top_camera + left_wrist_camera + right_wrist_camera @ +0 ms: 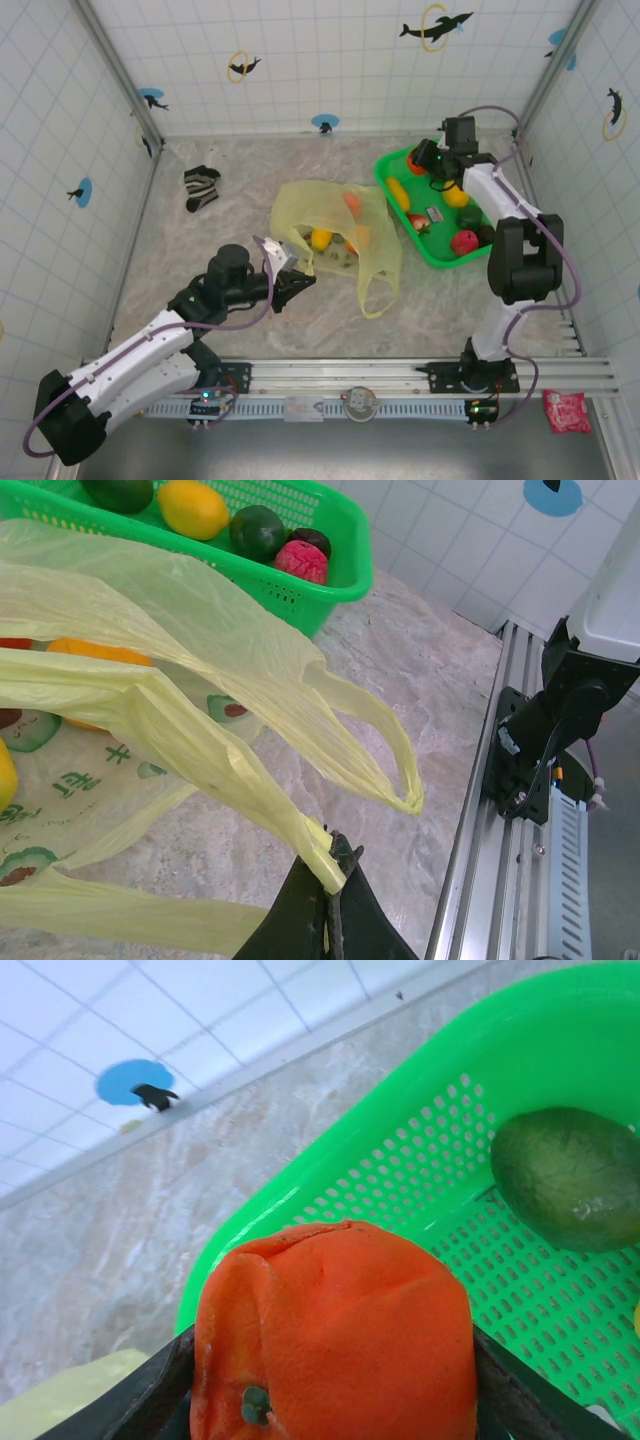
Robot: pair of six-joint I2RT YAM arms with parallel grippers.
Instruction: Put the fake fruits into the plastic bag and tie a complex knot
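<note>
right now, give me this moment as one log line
left fingers shut on bag handle | right fingers shut on orange fruit at basket | some fruits in bag | bag untied

left jaws: on plastic bag (300, 210) | right jaws: orange fruit (413, 162), over basket (440, 262)

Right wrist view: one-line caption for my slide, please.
Right gripper shut on an orange fake fruit at a corner of the green basket, a dark green fruit resting inside.
</note>
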